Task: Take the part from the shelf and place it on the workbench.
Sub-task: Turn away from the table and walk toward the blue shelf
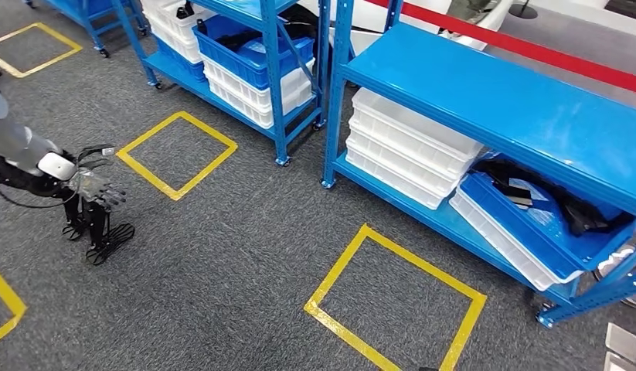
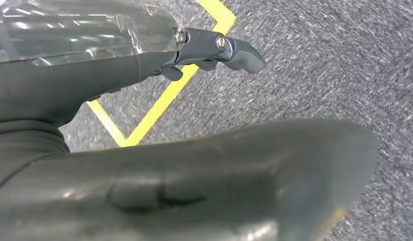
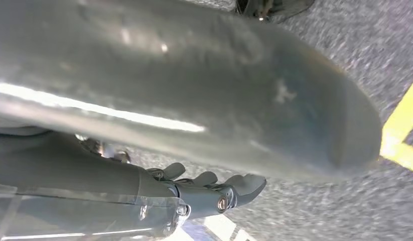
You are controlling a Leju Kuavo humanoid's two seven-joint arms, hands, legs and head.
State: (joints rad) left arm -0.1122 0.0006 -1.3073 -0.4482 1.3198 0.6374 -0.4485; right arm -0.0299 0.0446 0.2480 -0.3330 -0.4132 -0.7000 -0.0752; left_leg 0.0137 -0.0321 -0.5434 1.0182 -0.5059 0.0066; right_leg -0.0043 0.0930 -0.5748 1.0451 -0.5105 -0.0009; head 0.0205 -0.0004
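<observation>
The left robot hand (image 1: 94,188) hangs empty over the carpet, fingers spread. The right robot hand (image 3: 214,193) also holds nothing. No part is taken yet from the blue shelf (image 1: 484,100).

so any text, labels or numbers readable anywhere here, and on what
None can be read. The white bins and blue bins on the blue shelves show no legible labels, and the yellow floor squares are plain tape without writing.

Right hand (image 3: 204,150) empty, fingers apart, above grey carpet (image 3: 314,45)
</observation>
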